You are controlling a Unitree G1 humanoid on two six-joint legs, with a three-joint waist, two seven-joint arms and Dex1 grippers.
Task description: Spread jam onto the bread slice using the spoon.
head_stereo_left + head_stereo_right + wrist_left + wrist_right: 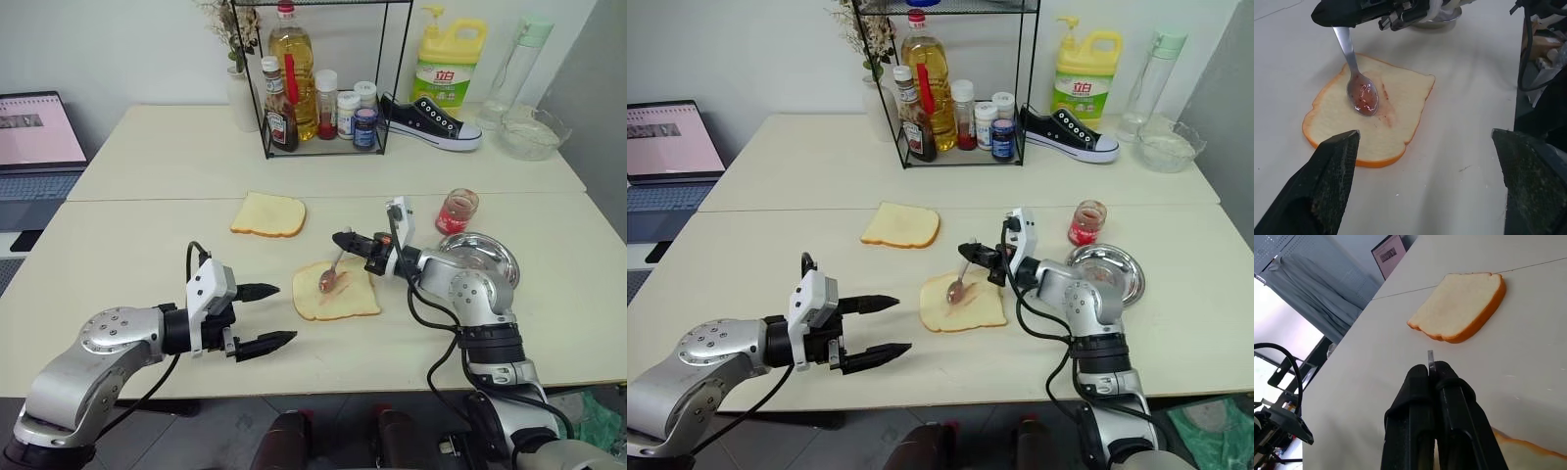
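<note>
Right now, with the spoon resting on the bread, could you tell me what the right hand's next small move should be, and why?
Probably a short sideways drag of the spoon across the bread slice. The right hand is shut on its handle, the bowl lies on the slice with jam still on it, and so far just a thin red smear marks the crumb beside it.

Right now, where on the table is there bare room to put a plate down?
Bare table stretches left of the far bread slice, towards the laptop. Another bare strip runs behind it, before the wire rack. It is crowded around the steel dish and jam jar.
</note>
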